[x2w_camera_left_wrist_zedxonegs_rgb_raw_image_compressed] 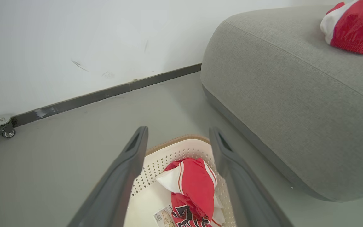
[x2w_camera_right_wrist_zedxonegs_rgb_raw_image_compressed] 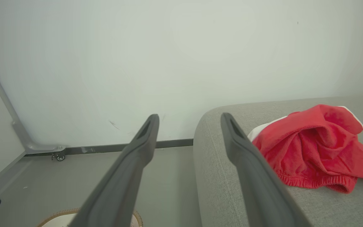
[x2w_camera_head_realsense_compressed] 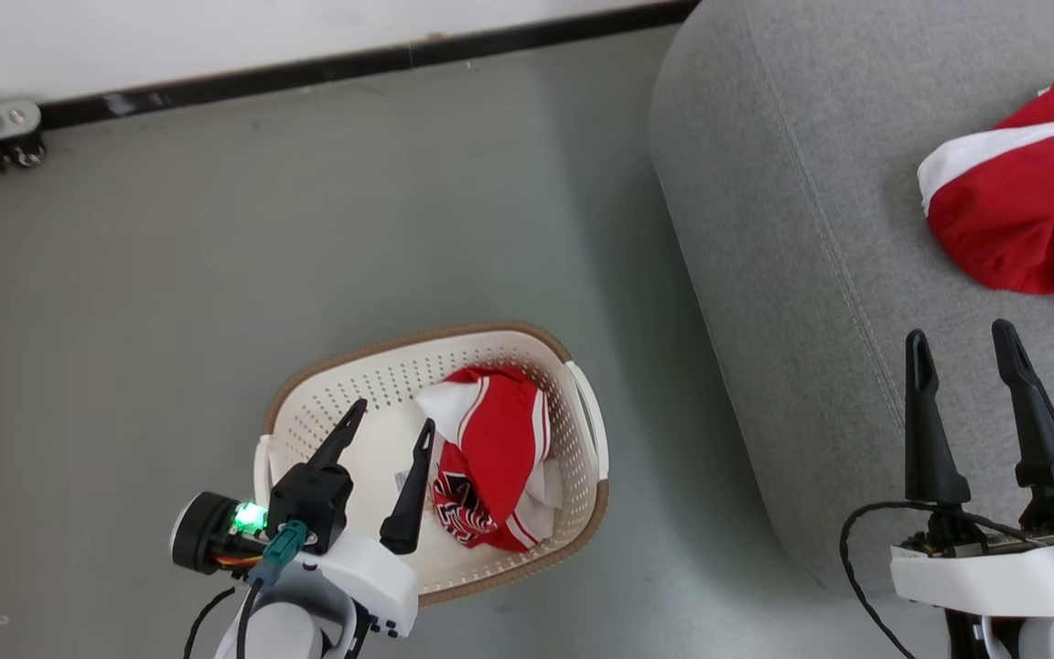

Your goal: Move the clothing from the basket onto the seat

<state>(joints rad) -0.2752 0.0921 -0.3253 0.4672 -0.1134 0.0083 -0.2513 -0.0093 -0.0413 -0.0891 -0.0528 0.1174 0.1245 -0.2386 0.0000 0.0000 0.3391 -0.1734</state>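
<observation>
A red jersey with white bands and dark lettering lies crumpled in the right half of the cream basket, also visible as the jersey in the basket. My left gripper hangs open over the basket's left half, just left of the jersey, holding nothing. A second red garment with a white band lies on the grey seat, also seen as the garment on the seat. My right gripper stands open above the seat's near part, empty.
The basket sits on grey floor just left of the seat. A white wall with a dark skirting strip runs along the back. A small caster on a metal bracket stands at the far left by the wall.
</observation>
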